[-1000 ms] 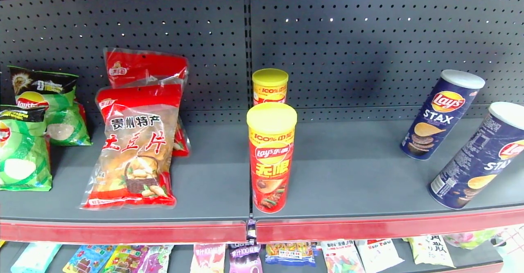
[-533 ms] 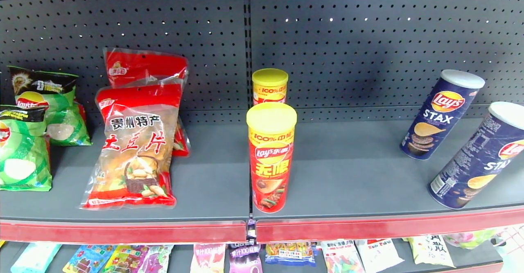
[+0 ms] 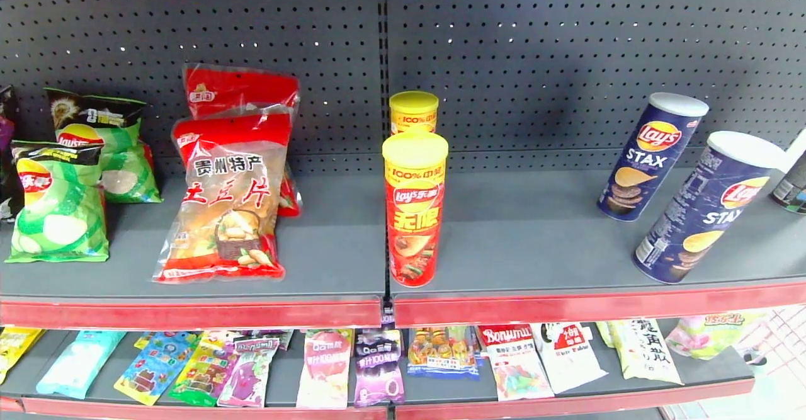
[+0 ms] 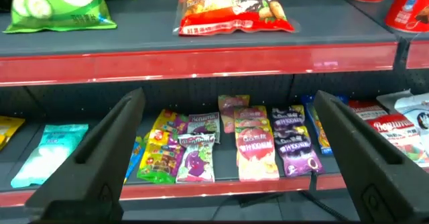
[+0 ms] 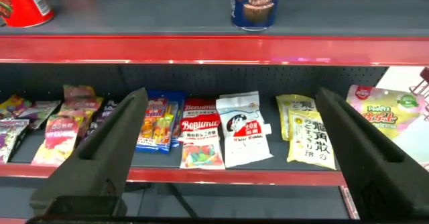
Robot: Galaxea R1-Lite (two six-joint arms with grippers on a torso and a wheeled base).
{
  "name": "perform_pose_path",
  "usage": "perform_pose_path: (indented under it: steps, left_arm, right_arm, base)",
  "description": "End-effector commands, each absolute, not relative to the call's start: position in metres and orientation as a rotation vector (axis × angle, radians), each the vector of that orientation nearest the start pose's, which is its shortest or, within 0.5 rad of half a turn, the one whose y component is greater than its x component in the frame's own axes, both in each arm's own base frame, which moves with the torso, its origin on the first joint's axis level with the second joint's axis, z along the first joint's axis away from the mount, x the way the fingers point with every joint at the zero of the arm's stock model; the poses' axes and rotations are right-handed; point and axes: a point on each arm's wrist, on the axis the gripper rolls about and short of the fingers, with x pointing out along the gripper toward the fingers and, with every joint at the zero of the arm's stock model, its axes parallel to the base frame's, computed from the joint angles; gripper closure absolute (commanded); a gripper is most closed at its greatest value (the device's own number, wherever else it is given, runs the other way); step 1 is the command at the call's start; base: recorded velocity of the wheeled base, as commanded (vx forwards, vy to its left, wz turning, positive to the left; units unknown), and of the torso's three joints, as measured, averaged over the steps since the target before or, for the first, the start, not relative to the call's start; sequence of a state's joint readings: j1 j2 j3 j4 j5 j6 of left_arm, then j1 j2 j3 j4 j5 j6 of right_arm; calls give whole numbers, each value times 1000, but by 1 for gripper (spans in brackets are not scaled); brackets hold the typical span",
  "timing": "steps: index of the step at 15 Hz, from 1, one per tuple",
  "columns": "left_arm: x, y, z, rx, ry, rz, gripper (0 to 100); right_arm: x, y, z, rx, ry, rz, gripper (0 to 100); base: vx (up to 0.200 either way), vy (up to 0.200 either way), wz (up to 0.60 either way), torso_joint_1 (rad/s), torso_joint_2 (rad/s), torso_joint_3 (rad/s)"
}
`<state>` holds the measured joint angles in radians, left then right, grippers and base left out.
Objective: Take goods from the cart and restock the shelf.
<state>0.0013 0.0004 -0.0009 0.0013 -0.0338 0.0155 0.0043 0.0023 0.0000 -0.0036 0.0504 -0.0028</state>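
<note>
The upper shelf (image 3: 504,306) has a red front strip and carries snack goods. Two red chip cans with yellow lids (image 3: 414,212) stand one behind the other at its middle. Two dark blue cans (image 3: 648,155) lean at the right. Red bags of potato slices (image 3: 227,206) and green chip bags (image 3: 60,206) lie at the left. My left gripper (image 4: 228,163) is open and holds nothing, facing the lower shelf's candy packets (image 4: 258,150). My right gripper (image 5: 228,163) is also open and bare, facing the packets (image 5: 234,130) below a blue can (image 5: 255,3).
The lower shelf (image 3: 567,401) holds a row of flat sweet packets. Bare shelf floor lies between the red cans and the blue cans (image 3: 516,231). A dark pegboard wall (image 3: 535,61) backs the shelf. A pale wire grid (image 3: 781,338) shows at the lower right.
The head camera has pulled back and tilted down, so the lower shelf shows more fully. The goods themselves have not moved.
</note>
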Motion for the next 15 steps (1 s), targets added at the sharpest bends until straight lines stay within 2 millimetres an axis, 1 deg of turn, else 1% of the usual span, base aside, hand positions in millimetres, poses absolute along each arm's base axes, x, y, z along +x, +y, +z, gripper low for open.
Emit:
perform_pose_path:
  steps: [1, 15]
  left_arm:
    - [-23, -1, 76, 15, 0, -32, 0]
    - [-23, -1, 75, 15, 1, -32, 0]
  right_arm:
    - [-23, 1, 76, -3, -3, 55, 0]
    - [-23, 1, 76, -2, -3, 55, 0]
  base:
    - [0, -200, 0, 7, 7, 2]
    - [0, -200, 0, 5, 3, 2]
